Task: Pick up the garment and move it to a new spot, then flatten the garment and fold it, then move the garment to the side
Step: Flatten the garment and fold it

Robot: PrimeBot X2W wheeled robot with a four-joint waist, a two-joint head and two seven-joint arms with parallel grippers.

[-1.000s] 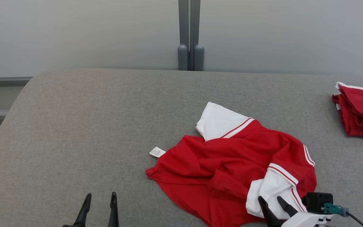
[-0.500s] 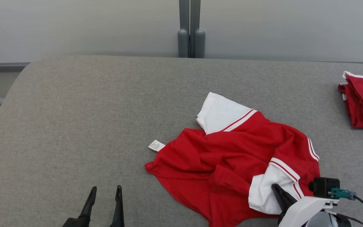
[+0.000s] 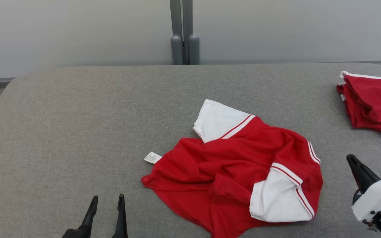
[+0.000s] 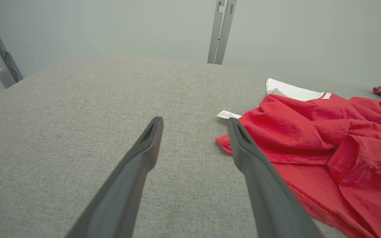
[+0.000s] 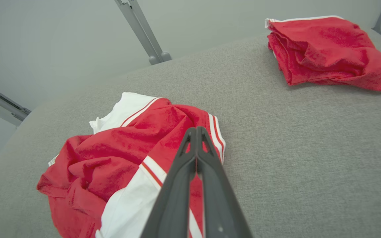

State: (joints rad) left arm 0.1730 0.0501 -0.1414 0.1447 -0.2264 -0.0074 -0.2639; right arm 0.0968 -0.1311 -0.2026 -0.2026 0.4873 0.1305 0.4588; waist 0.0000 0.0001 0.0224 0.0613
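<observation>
Here garment (image 3: 230,165) lies crumpled — right tool (image 5: 196,129) closed beside it.

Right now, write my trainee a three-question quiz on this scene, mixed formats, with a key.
1. True or false: the right claw is shut, holding nothing.
2. The small white care label sticks out from which side of the crumpled red-and-white knit garment? A) the robot's left B) the robot's right C) the side nearest the robot
3. Fill in: the folded red cloth pile lies on the grey fabric-covered table at the robot's far ____.
Key: 1 true; 2 A; 3 right.
</observation>
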